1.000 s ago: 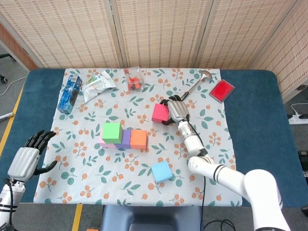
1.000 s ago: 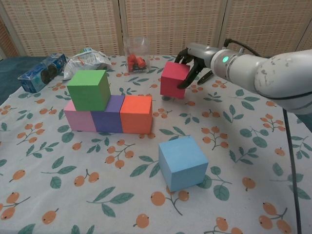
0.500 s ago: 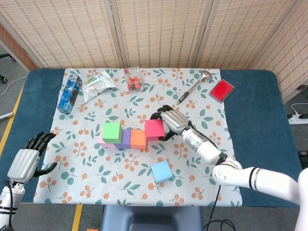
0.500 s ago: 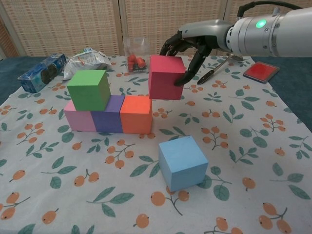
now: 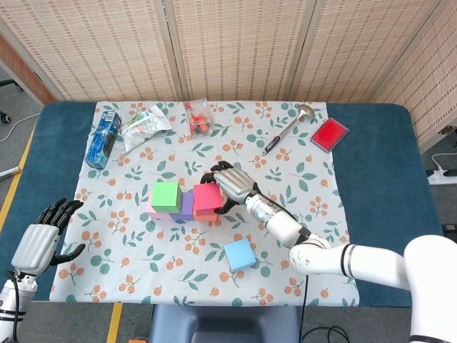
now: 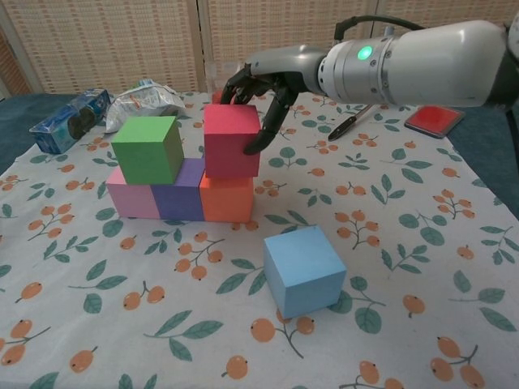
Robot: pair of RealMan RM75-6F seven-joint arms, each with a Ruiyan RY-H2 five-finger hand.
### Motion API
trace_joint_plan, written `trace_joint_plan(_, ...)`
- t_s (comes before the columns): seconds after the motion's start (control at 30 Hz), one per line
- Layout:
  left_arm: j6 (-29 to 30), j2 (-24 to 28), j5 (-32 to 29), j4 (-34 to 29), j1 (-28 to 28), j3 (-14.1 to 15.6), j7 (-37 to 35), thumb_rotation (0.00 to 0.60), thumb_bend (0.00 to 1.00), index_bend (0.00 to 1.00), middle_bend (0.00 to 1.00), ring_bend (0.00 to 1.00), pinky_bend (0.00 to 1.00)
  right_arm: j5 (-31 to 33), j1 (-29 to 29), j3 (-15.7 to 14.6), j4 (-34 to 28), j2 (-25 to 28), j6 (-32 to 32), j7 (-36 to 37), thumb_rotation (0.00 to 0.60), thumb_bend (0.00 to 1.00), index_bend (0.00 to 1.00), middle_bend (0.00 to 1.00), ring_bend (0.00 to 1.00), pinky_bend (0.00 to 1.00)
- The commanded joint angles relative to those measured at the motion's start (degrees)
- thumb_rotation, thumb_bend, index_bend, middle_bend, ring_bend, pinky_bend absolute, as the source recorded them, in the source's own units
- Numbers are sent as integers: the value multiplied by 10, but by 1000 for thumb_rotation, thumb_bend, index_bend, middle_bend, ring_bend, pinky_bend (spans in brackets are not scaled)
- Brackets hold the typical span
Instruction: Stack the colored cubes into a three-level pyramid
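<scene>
Six cubes are visible, one of each colour, and the orange cube [image 6: 226,197] serves as the landmark. A bottom row of three runs left to right across the floral cloth [image 6: 422,243]: the pink cube [image 6: 132,200] at the far left, the purple cube [image 6: 182,192] touching the orange cube's left face, and the orange cube at the right end. The green cube [image 6: 147,148] sits on the second level, left of the orange cube, over the pink and purple join. The red cube [image 6: 232,140] is directly above the orange cube, its faces roughly parallel to the row, shifted slightly away from the purple side; whether it rests fully on the orange top cannot be told. The right hand [image 6: 258,87] holds the red cube, with fingers [image 6: 263,134] behind its far face and thumb on its near face. The blue cube [image 6: 303,270] lies alone on the cloth, nearer the camera than the orange cube and to its right, turned slightly off the row's line. The left hand [image 5: 41,239] hovers well left of the row, off the cloth, holding nothing with fingers spread apart.
</scene>
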Motion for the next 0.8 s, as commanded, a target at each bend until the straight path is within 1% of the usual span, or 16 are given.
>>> trace_joint_plan(0.03, -1, -1, 1, 2, 0, -1, -2, 600, 250, 108, 120, 54, 156, 33, 23, -6, 7, -14, 12, -20, 600, 217, 361, 322, 116, 0)
trace_joint_plan(0.53, -2, -3, 12, 10, 2, -2, -9, 600, 249, 103, 120, 54, 156, 173, 88, -22, -3, -31, 59, -92, 600, 217, 337, 322, 115, 0)
trace_joint_plan(0.8, -1, -2, 16, 12, 4, -1, -11, 600, 250, 102, 119, 54, 155, 219, 108, -23, -2, -38, 79, -112, 600, 218, 329, 322, 113, 0)
